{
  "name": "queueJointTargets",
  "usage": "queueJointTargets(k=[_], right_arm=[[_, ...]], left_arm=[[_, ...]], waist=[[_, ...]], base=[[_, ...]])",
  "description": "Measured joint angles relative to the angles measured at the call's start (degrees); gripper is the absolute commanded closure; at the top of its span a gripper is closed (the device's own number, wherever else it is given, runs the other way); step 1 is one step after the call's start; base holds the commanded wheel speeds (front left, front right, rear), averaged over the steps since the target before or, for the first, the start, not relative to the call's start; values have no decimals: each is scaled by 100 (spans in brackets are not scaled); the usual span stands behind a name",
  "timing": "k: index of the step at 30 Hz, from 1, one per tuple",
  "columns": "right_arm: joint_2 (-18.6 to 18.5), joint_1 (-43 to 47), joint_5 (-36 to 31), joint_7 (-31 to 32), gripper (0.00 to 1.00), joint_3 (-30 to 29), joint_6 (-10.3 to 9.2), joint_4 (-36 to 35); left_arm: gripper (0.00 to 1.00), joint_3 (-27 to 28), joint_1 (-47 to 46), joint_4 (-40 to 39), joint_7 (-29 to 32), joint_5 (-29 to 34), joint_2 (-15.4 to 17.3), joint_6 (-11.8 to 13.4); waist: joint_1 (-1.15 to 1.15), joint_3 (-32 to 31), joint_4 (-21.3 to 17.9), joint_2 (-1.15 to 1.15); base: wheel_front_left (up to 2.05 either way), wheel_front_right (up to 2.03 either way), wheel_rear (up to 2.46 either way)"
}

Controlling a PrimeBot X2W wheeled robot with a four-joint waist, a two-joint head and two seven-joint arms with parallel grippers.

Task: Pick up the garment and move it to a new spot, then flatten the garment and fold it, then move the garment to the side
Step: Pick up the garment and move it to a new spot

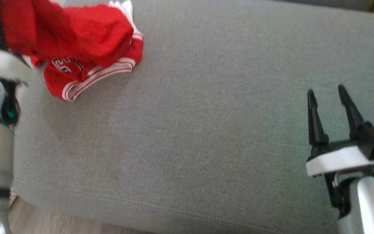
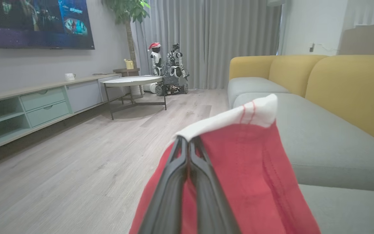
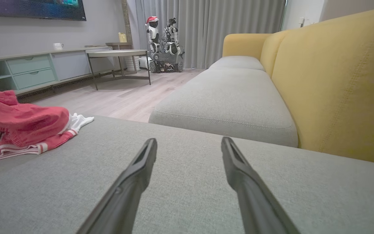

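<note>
Red garment (image 1: 86,42), bunched at the left end of the grey sofa cushion (image 1: 206,130), white-trimmed edge pinched in the closed left gripper (image 2: 188,140), right gripper (image 1: 326,90) spread and empty: pick-up step, a lift and carry to a fresh spot likely next.

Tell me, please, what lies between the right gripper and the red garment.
In the head view, only bare grey cushion separates the right gripper from the garment.

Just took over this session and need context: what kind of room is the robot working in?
Most likely a home living room: a yellow-and-grey sofa, a wall-mounted TV above a long low cabinet, and a round coffee table.
</note>
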Motion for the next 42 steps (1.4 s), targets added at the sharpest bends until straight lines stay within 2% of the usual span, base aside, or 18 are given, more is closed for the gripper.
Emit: queueJointTargets(k=[4, 10, 16, 23, 27, 33, 42], right_arm=[[80, 204, 97, -78, 0, -8, 0, 11], [93, 423, 302, -148, 0, -109, 0, -5], [97, 505, 401, -191, 0, -65, 0, -86], [101, 480, 506, -250, 0, 91, 0, -201], [102, 421, 560, -341, 0, 235, 0, -266], [102, 201, 745, -504, 0, 415, 0, -288], [102, 74, 913, -736, 0, 458, 0, -259]], left_arm=[[100, -165, 830, -1043, 188, 29, -2, 112], [100, -543, 1822, -2899, 893, 27, -80, 312], [100, -1198, 2600, -3999, 1339, 105, -357, 409], [100, -2231, 2752, -4005, 1514, 435, -702, 203], [100, -2615, 2682, -3809, 1514, 513, -957, 94], [100, -2724, 2028, -3445, 1497, 552, -1179, 43], [100, -2705, 1116, -3049, 1397, 554, -1360, -8]], waist=[[0, -282, -140, 0], [0, -550, -416, 0], [0, -626, -810, 0], [0, -520, -1495, 0], [0, -367, -1973, 0], [0, 7, -2691, 0], [1, 688, -3371, 0]], base=[[0, 0, 0], [0, 0, 0], [0, 0, 0], [0, 0, 0], [0, 0, 0], [0, 0, 0], [0, 0, 0]])
